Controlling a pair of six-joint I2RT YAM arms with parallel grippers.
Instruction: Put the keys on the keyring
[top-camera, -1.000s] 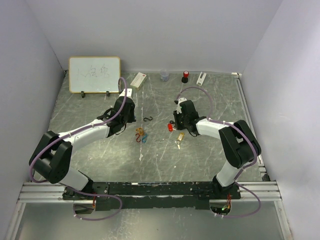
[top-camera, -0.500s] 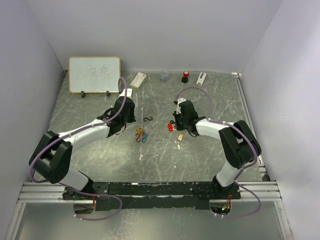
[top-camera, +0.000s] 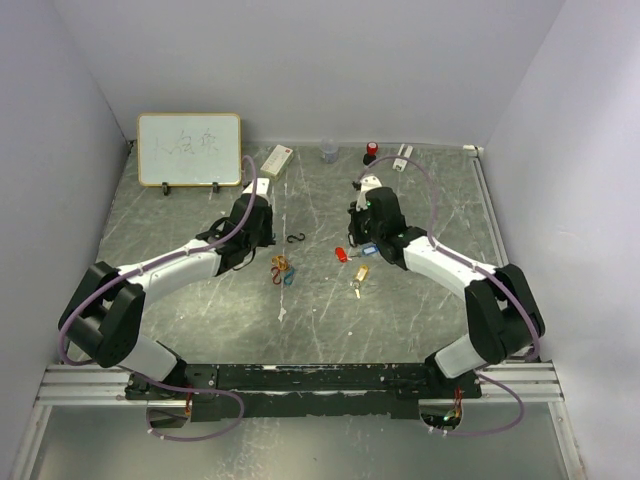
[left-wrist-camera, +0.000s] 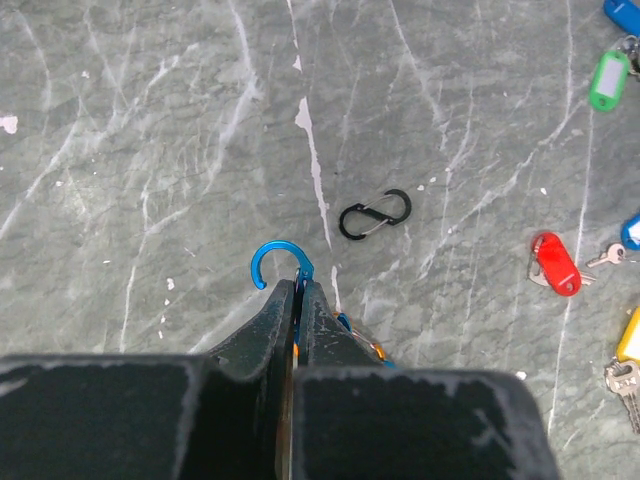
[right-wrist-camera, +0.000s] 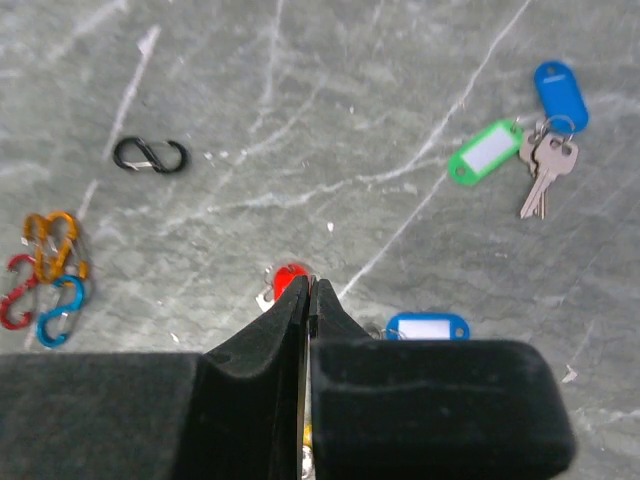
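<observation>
Barely started, I reckon: the keys (right-wrist-camera: 543, 165) lie loose to the right of the black clip (top-camera: 295, 238), not gathered on one ring as far as I can see. Nearest me is the yellow tag (top-camera: 360, 272), then the red tag (top-camera: 341, 255). Left gripper (left-wrist-camera: 298, 285) is clamped on a blue clip (left-wrist-camera: 275, 247), just short of the black one. Right gripper (right-wrist-camera: 309, 284) is closed by the red tag. Holding anything? Can't tell.
</observation>
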